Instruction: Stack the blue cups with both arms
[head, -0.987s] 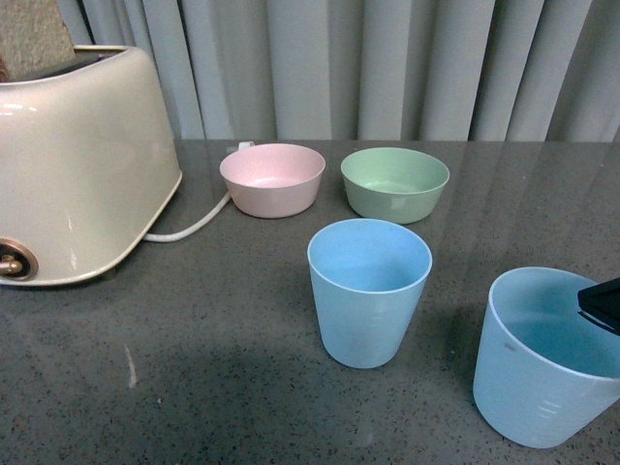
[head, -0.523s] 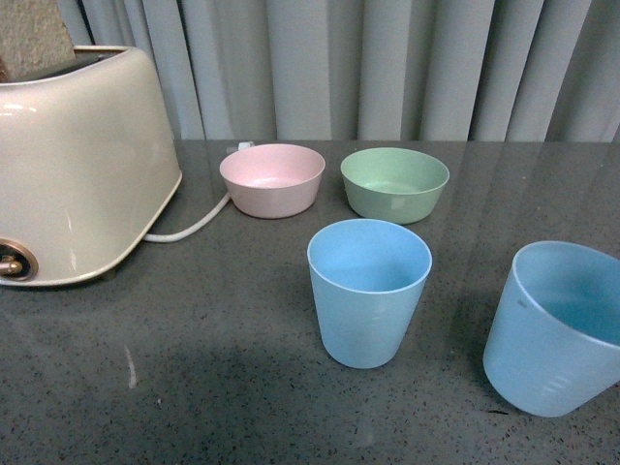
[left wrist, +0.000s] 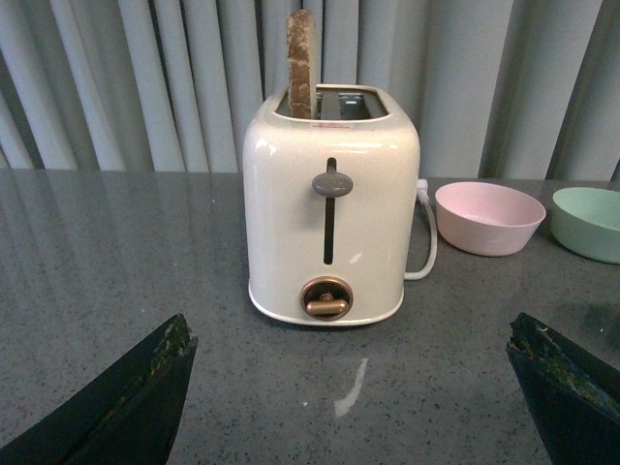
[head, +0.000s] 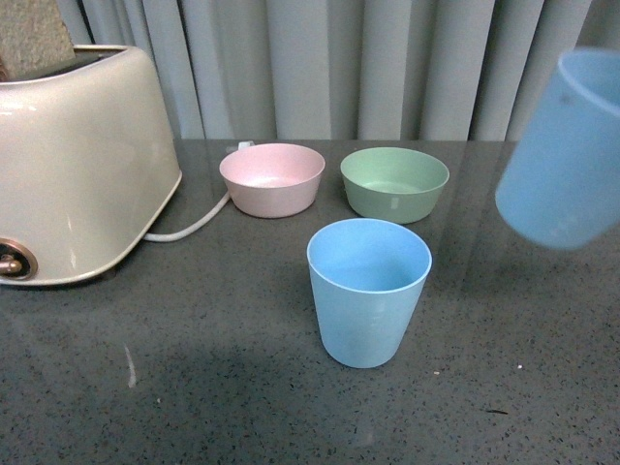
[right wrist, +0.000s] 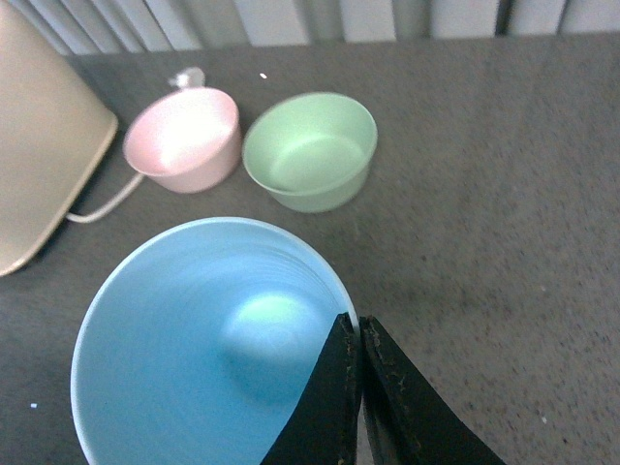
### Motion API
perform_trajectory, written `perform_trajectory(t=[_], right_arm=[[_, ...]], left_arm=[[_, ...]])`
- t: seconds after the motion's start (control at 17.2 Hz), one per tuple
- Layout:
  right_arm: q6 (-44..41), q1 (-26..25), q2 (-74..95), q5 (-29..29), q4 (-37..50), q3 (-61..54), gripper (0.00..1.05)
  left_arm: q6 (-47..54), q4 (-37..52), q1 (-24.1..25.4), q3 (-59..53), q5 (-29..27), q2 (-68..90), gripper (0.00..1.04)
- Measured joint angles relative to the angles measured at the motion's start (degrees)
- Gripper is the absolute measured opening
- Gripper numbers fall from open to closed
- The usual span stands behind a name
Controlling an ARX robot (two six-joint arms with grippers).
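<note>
— What moved?
— The lifted blue cup [head: 567, 145] has risen since a second ago. It hangs tilted, up and right of the standing blue cup [head: 369, 291], which sits just before the green bowl [head: 394, 183].
— Why that grip?
— My right gripper [right wrist: 355, 334] is clamped on its rim wall, leaving the base free to nest, I judge. My left gripper [left wrist: 349, 329] gapes, empty, facing the toaster [left wrist: 329, 213].
— Anything hidden?
— The front view shows neither arm, and there the raised cup is blurred and cut by the edge.

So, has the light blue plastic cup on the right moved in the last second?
Yes. The light blue plastic cup has risen off the grey speckled countertop: it was lower in view than the standing blue cup, now higher and tilted.
</note>
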Motion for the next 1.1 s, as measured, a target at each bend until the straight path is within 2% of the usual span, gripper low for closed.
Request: perform_trajectory(t=[0.17, 0.23, 0.29, 0.35, 0.46, 1.1], right_arm=[[0.0, 4.9, 0.8, -1.6, 0.1, 5.7, 0.02], [-0.4, 10.0, 5.6, -2.1, -0.2, 8.0, 0.02], [-1.4, 12.6, 9.3, -1.8, -0.4, 8.1, 0.02], [-2.7, 12.9, 12.0, 0.0, -0.4, 8.4, 0.02], [-2.8, 14.7, 13.3, -0.2, -0.5, 8.3, 0.02], [-2.8, 15.1, 15.5, 1.9, -0.1, 8.3, 0.02]], left_arm=[[0.0, 0.0, 0.0, 0.0, 0.0, 0.0, 0.98], [0.0, 0.0, 0.0, 0.0, 0.0, 0.0, 0.98], [0.0, 0.0, 0.0, 0.0, 0.0, 0.0, 0.98], [0.0, 0.0, 0.0, 0.0, 0.0, 0.0, 0.98], [0.0, 0.0, 0.0, 0.0, 0.0, 0.0, 0.98], [0.0, 0.0, 0.0, 0.0, 0.0, 0.0, 0.98]])
